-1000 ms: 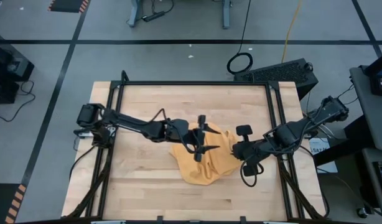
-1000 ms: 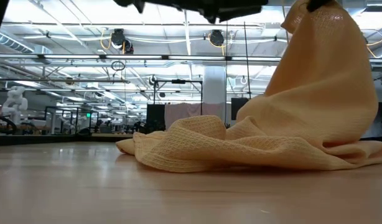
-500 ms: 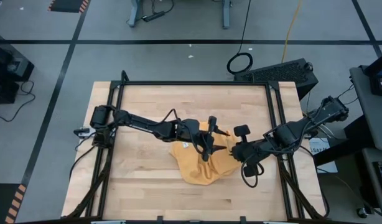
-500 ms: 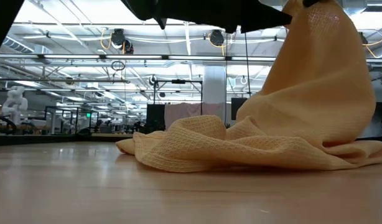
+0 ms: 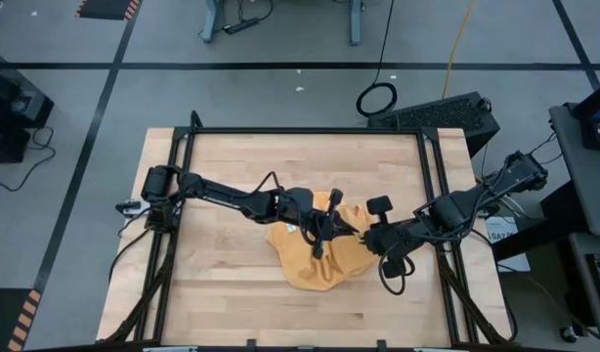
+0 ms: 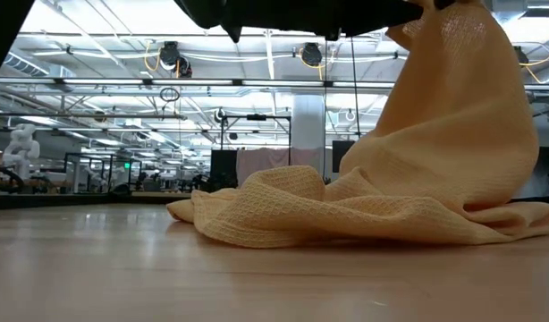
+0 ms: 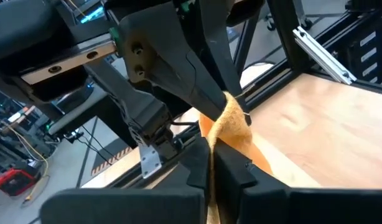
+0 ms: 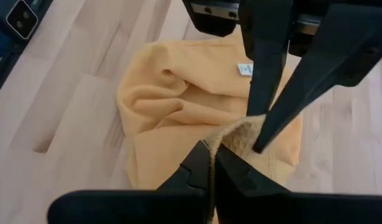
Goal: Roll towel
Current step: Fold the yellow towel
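Note:
The mustard-yellow towel (image 5: 320, 262) lies crumpled at the table's middle, with one part drawn up into a peak (image 6: 453, 54). Its white tag (image 8: 244, 69) shows on the left side of the heap. My left gripper (image 5: 335, 227) reaches in from the table's left and is shut on the raised part. My right gripper (image 5: 363, 233) comes from the right and is shut on the same raised part, a short way from the left one. The two grippers face each other tip to tip. My left gripper pinches a bunched ridge of the towel (image 7: 226, 132) between its two shut fingers, coming nearly level from the table's left. The cloth runs on from there into the other gripper. One layer or several, I cannot tell. My right gripper pinches the same raised ridge (image 8: 227, 134) between its shut fingers, slanting down from the table's right. The cloth hangs below in a slack cone, and its lower part (image 6: 346, 215) lies heaped on the table.
The bare wooden tabletop (image 5: 232, 293) spreads around the towel on all sides. Black frame rails (image 5: 173, 196) run along the table's left and right edges.
My left gripper has moved toward the table's right, to the towel's raised part beside my right gripper, and has sunk a little and rolled. It stood wide open and has now shut on the towel. The towel's heap has stayed in place.

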Motion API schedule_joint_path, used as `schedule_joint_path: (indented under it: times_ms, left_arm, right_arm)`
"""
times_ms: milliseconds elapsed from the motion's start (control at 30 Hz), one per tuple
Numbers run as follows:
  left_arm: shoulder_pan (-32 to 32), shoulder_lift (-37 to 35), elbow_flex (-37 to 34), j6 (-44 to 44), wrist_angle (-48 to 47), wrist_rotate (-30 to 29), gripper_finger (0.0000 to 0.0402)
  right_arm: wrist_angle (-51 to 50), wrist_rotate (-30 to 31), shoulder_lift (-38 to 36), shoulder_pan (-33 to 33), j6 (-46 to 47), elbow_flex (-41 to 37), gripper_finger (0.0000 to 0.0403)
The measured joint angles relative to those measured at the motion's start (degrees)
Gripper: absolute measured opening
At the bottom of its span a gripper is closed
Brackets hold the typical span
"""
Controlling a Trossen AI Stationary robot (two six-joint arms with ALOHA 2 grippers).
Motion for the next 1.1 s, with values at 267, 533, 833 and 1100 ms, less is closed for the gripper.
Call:
schedule_joint_path:
  times_ms: [267, 533, 833, 1100]
  left_arm:
    - [-0.8, -2.38, 0.0, -0.47, -4.81, -0.56, 0.0005]
    - [-1.09, -9.2, -0.05, -0.42, -20.99, -6.07, 0.0002]
    - [-7.58, -20.22, -0.02, -0.42, -42.53, -6.01, 0.0001]
    - [-16.31, -21.96, -0.1, -5.21, -50.86, -6.11, 0.0]
  right_arm:
    - [-0.3, 3.67, -0.02, -0.02, 1.6, 0.0, 0.0015]
    - [-4.75, 4.9, -0.15, 0.0, 7.81, 0.0, 0.0105]
    - [3.91, 4.49, -0.17, 1.66, 14.79, -13.2, 0.0171]
    - [33.36, 15.49, -0.11, -0.9, 9.34, -29.64, 0.0171]
